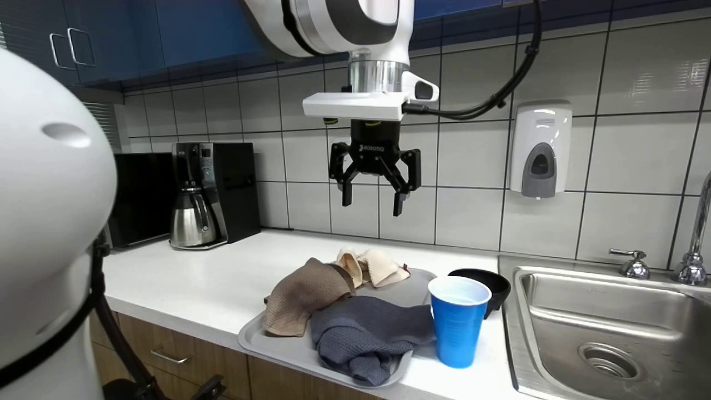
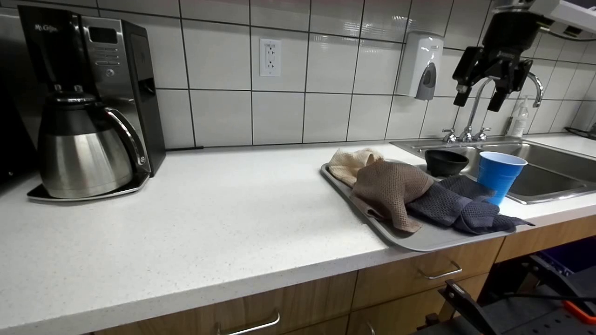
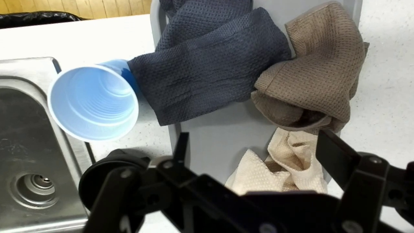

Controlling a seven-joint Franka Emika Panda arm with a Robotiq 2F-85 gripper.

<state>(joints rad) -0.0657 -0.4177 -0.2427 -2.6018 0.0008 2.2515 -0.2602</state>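
"In an exterior view, what lies leftmost on the tray (image 1: 294, 349)?"

"The brown cloth (image 1: 310, 294), below the gripper (image 1: 372, 206) and to its left."

"Next?"

"The cream cloth (image 1: 383, 266), well below the fingers (image 1: 347, 194), which stand wide apart; in the wrist view it shows between them. The dark cloth (image 1: 369, 333) lies in front."

"Further right?"

"The cup (image 1: 458, 328), then the bowl (image 1: 500, 291), then the sink (image 1: 520, 333)."

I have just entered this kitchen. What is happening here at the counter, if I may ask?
The robot's gripper hangs open and empty, high above a grey tray on the white counter. On the tray lie three crumpled cloths: a beige cloth, a brown cloth and a dark blue cloth, which reaches past the tray's edge. Beside the tray, near the sink, stand a blue cup and a black bowl.
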